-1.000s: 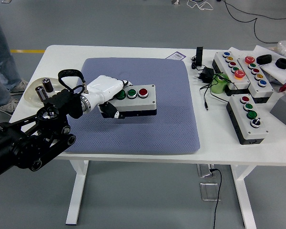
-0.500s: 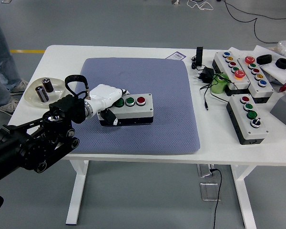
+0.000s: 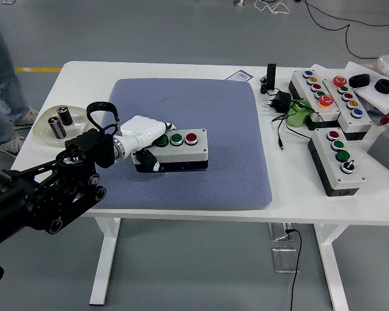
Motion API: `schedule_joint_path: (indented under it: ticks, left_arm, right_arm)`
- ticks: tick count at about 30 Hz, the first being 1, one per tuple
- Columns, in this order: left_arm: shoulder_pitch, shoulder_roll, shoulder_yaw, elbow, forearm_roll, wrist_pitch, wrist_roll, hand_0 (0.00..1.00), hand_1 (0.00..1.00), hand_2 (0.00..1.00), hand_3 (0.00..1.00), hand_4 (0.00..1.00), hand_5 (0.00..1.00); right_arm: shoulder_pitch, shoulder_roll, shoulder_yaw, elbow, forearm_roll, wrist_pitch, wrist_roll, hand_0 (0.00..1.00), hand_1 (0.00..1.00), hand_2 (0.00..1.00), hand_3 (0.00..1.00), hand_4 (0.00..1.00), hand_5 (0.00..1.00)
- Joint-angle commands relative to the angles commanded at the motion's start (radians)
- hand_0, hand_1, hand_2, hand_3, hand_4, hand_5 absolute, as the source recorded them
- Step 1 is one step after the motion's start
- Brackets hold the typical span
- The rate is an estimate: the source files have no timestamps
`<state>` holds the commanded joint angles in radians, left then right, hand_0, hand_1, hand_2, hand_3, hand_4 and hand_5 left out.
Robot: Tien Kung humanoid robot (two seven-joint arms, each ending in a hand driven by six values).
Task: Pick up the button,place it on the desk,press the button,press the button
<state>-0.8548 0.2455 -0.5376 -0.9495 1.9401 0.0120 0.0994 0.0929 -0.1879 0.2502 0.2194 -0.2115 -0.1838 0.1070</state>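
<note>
Resting on the blue-grey padded mat (image 3: 201, 116) left of the frame's centre, the grey rectangular button box (image 3: 178, 148) shows two green buttons and one red button (image 3: 191, 137) in a row on its top face. The white left robot hand (image 3: 144, 137) grasps the box's left end, its palm lying over the top beside the leftmost green button and dark fingertips (image 3: 151, 160) curled down the front side. Its black arm enters from the lower left. The mat lies on the white table (image 3: 298, 188). At the upper right sit three more grey button boxes (image 3: 337, 159) and a black plug with cable (image 3: 280, 102). At the left edge, a clear dish (image 3: 58, 122) holds two dark cylinders.
</note>
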Motion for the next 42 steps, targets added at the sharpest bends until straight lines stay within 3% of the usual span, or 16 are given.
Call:
schedule_joint_path:
  ticks: [5,6,11,12,23,24,29,37,42]
  left_arm:
    - [-0.002,-0.001,-0.009,-0.001,-0.006,-0.002,0.006,0.624,0.732,0.748,0.756,0.798,0.009]
    - [-0.002,0.000,-0.009,-0.002,-0.005,-0.004,0.010,0.758,0.827,0.852,0.835,0.864,0.056]
    - [0.001,0.003,-0.005,-0.003,-0.011,-0.007,0.012,0.758,0.827,0.852,0.835,0.864,0.056]
    - [0.001,0.002,-0.004,-0.003,-0.012,-0.008,0.012,0.818,0.883,0.915,0.879,0.854,0.046]
    - [0.020,0.010,-0.048,-0.034,-0.028,-0.033,0.017,0.837,0.897,0.938,0.903,0.856,0.059]
    - [0.022,0.011,-0.056,-0.037,-0.031,-0.031,0.017,0.908,0.948,0.998,0.998,0.885,0.101]
    - [0.025,0.012,-0.095,-0.047,-0.051,-0.038,0.017,0.908,0.948,0.998,0.998,0.885,0.101]
    - [0.049,0.026,-0.167,-0.113,-0.054,-0.123,0.030,0.933,0.968,0.998,0.998,0.887,0.105]
    - [0.081,0.042,-0.244,-0.203,-0.039,-0.156,0.051,0.933,0.968,0.998,0.998,0.887,0.105]
  right_arm:
    - [0.004,-0.001,0.007,0.001,-0.005,0.000,0.001,0.730,0.699,0.747,0.695,0.455,0.292]
    - [0.004,-0.001,0.007,0.001,-0.004,0.000,0.001,0.730,0.699,0.747,0.695,0.454,0.292]
    - [0.004,-0.001,0.006,0.001,-0.004,0.000,0.001,0.730,0.699,0.747,0.695,0.454,0.292]
    - [0.004,-0.001,0.006,0.001,-0.004,0.000,0.001,0.731,0.699,0.746,0.695,0.454,0.290]
    - [0.000,-0.002,0.008,0.001,-0.006,0.001,0.002,0.731,0.699,0.746,0.695,0.454,0.290]
    - [-0.001,-0.002,0.008,0.002,-0.006,0.001,0.002,0.730,0.698,0.746,0.695,0.455,0.291]
    - [-0.003,-0.002,0.005,0.002,-0.004,0.001,0.002,0.730,0.698,0.746,0.695,0.455,0.291]
    - [-0.005,-0.002,0.004,0.002,0.000,0.002,0.002,0.730,0.697,0.746,0.695,0.454,0.290]
    - [-0.006,-0.002,0.005,0.001,0.002,0.001,0.002,0.730,0.697,0.746,0.695,0.454,0.290]
